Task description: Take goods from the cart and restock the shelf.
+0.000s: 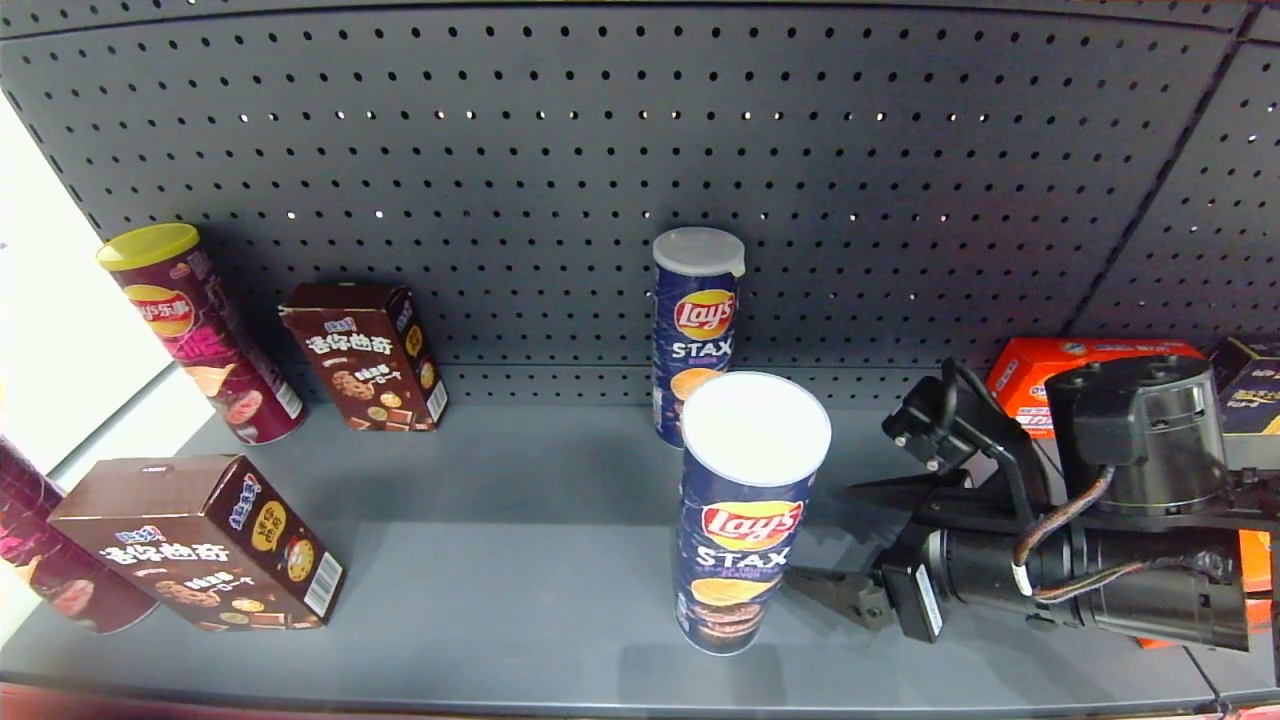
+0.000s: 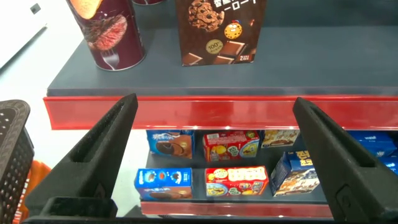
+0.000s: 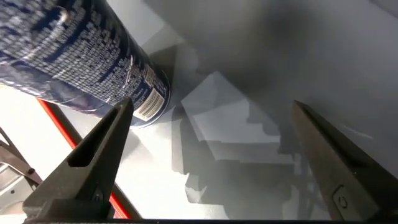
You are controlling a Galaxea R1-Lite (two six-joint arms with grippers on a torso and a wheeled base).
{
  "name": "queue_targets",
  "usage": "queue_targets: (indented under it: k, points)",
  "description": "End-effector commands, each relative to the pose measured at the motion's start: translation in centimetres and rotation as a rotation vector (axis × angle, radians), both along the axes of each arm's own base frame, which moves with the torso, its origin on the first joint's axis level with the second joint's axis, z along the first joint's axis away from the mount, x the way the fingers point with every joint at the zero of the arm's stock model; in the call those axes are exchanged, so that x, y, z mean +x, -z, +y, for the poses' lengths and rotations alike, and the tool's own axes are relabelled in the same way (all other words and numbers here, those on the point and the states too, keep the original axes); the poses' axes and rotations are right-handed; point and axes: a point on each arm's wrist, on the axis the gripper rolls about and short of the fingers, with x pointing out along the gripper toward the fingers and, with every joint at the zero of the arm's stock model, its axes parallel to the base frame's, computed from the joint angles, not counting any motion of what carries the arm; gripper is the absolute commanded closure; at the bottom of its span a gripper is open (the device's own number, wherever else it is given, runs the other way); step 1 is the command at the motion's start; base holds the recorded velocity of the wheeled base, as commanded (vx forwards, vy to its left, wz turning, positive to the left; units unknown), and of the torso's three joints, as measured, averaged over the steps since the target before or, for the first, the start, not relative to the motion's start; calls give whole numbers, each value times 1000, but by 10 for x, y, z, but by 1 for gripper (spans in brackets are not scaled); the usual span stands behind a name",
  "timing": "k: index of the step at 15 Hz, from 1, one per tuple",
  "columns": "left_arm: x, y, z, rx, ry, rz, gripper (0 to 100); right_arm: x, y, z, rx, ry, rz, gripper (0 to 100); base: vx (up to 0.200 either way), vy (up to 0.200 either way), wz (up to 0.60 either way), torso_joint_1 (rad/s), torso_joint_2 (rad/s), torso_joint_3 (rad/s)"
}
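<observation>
— Well, where's the can (image 1: 745, 520)?
— Upright near the front edge of the shelf (image 1: 480, 590). The right gripper (image 1: 832, 535) is just beside it, fingers apart.
— And the left gripper (image 2: 214, 102)?
— Spread wide too, holding nothing, facing the red shelf lip (image 2: 186, 112).
— Farther back?
— A second can (image 1: 695, 330) stands by the pegboard (image 1: 600, 130), with a brown box (image 1: 365, 355) and a maroon can (image 1: 200, 335) to its left.

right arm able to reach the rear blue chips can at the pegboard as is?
Probably yes. The right gripper sits open beside the front can, and the shelf right of the rear can is bare. The front can stands close, so it might get bumped.
</observation>
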Motion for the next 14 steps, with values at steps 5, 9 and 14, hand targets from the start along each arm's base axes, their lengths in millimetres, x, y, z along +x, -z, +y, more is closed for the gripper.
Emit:
queue_targets:
  k: [5, 9, 14]
  points:
    - [0, 0, 0, 0, 0, 1, 0, 3, 4, 6, -1, -16, 2, 0, 0, 0, 0, 0, 0, 0]
    - [0, 0, 0, 0, 0, 1, 0, 3, 5, 8, 1, -17, -1, 0, 0, 0, 0, 0, 0, 0]
    - [0, 0, 0, 0, 0, 0, 0, 6, 3, 15, 4, -32, -4, 0, 0, 0, 0, 0, 0, 0]
